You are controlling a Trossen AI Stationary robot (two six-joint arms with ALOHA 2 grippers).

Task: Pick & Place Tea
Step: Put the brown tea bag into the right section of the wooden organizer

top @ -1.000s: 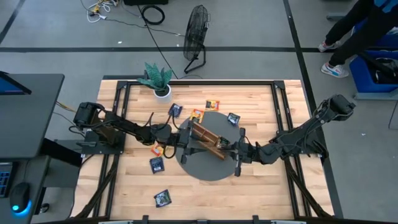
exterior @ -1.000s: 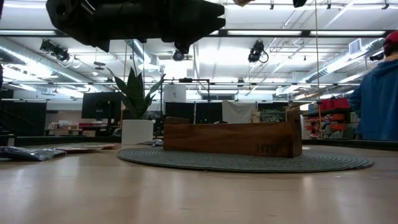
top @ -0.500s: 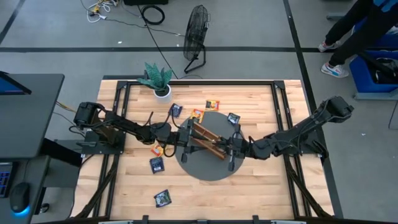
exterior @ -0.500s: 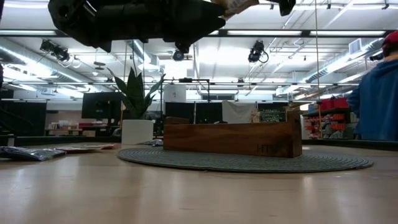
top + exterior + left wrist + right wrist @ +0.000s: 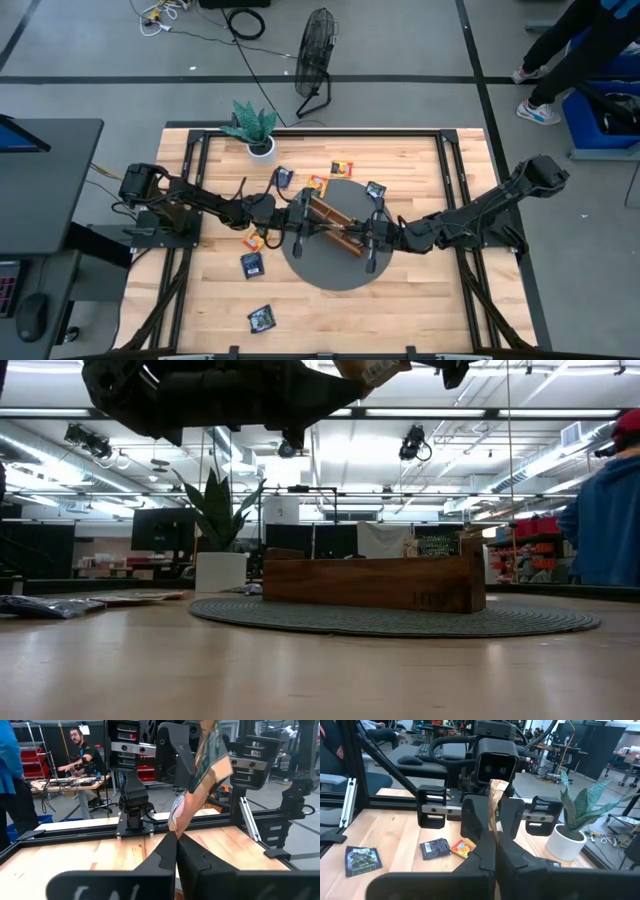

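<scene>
So both grippers meet above the wooden divided tray (image 5: 333, 224), and the same pale beige tea sachet (image 5: 200, 785) is pinched from two sides. The left gripper (image 5: 176, 837) has its fingers pressed together on one edge of it, and the right gripper (image 5: 494, 842) is clamped on the opposite edge, so the sachet hangs in the air between them. In the high view the sachet itself is basically hidden under the arms; the low view only catches a cut-off corner of it at the very top, and what's printed on it can't be read in any view.

The tray sits on the round grey mat (image 5: 335, 268) in the middle of the tabletop (image 5: 420, 310), and its compartments can be partly made out from above.

The other sachets lie scattered: two orange ones (image 5: 342, 168) and two dark ones (image 5: 283, 177) near the far rim of the mat, a dark one (image 5: 251, 265) and an orange one partly under the left arm, one more dark one (image 5: 261, 318) near the front edge. A potted plant (image 5: 256, 128) stands at the far-left corner.
</scene>
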